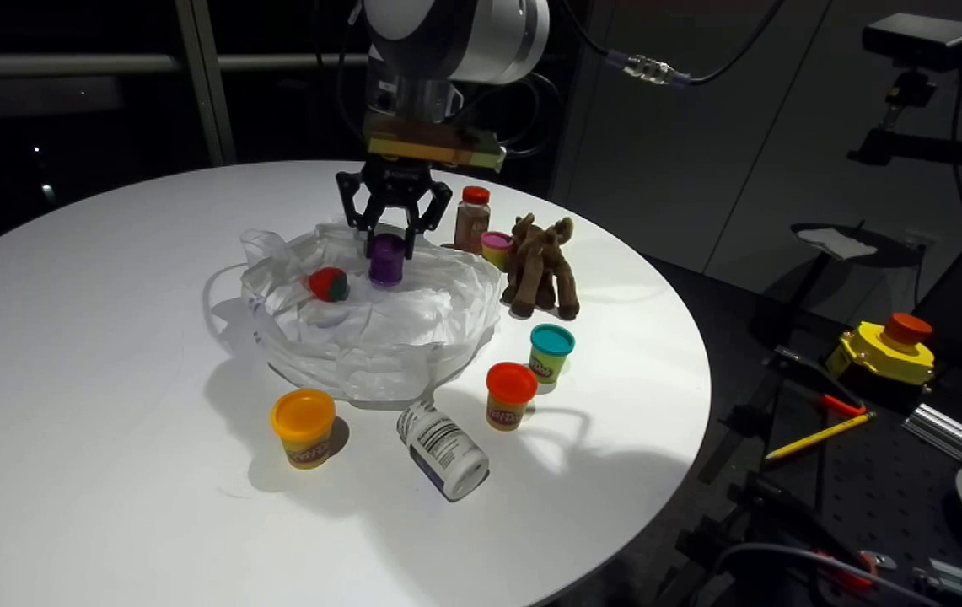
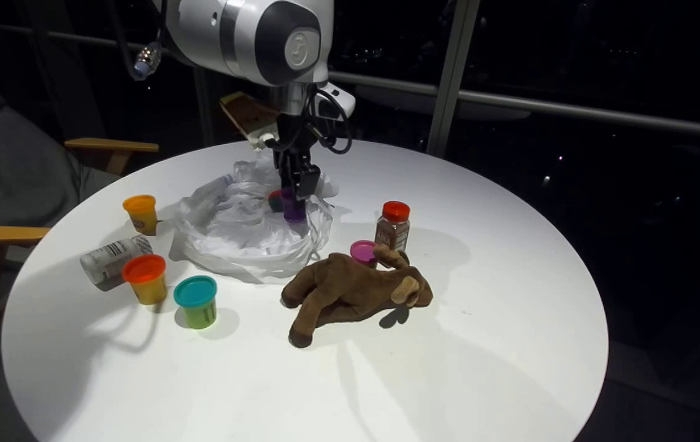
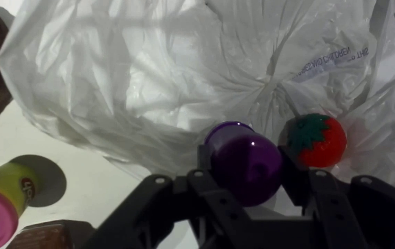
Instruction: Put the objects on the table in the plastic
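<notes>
Beneath me stretches the round white table (image 1: pixel 110 405); on it sits the plastic bag (image 1: pixel 379 358), white and crumpled, its sides rising round an open middle; my black claw (image 1: pixel 389 246) reaches down over it.

Outside the bag, a brown stuffed animal (image 2: pixel 350 288) rests on the tabletop; a white bottle (image 1: pixel 444 453) lies on its side near the bag's edge; a red-capped jar (image 2: pixel 392 228) stands upright; so do an orange-lidded tub (image 1: pixel 303 428) on one side of the bottle, a red-lidded tub (image 1: pixel 510 396) on the bottle's other side, a teal-lidded tub (image 1: pixel 550 354) near the red one, a pink-lidded tub (image 1: pixel 495 250) between jar and animal.

Within the bag's rim I see the purple container (image 1: pixel 386 263) pinched between my two fingers (image 3: pixel 294 180); whether its base touches the plastic I cannot tell; smallest, a red object with a leafy green top (image 3: pixel 325 141) lies on the plastic near the container, in the wrist view just beside one of my fingers.
</notes>
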